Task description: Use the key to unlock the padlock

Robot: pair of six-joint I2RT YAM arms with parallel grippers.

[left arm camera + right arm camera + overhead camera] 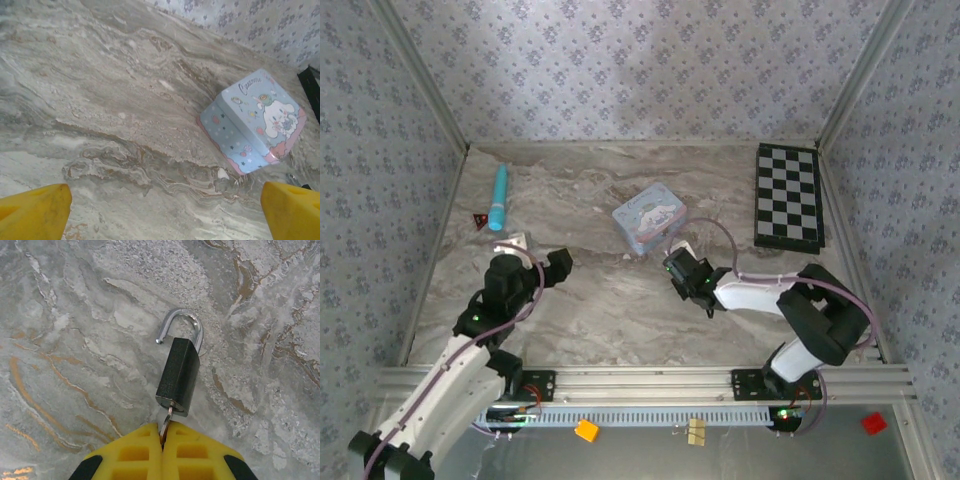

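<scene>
The small black padlock (177,375) hangs just above the marble table (75,340), its silvery shackle (187,322) swung open with one end free. A key (166,421) sits in the keyhole at its bottom. My right gripper (162,437) is shut on that key, its yellow fingers (135,455) pressed together. In the top view the right gripper (695,285) is just in front of the light-blue tin (649,219). My left gripper (535,260) is open over the left of the table. Its yellow fingertips (37,210) stand wide apart with bare marble between them.
The light-blue tin (255,122) lies at the table's middle, ahead and to the right of the left gripper. A black-and-white chessboard (788,197) lies at the back right. A turquoise cylinder (499,196) and a small red-and-black triangle (480,220) lie at the back left.
</scene>
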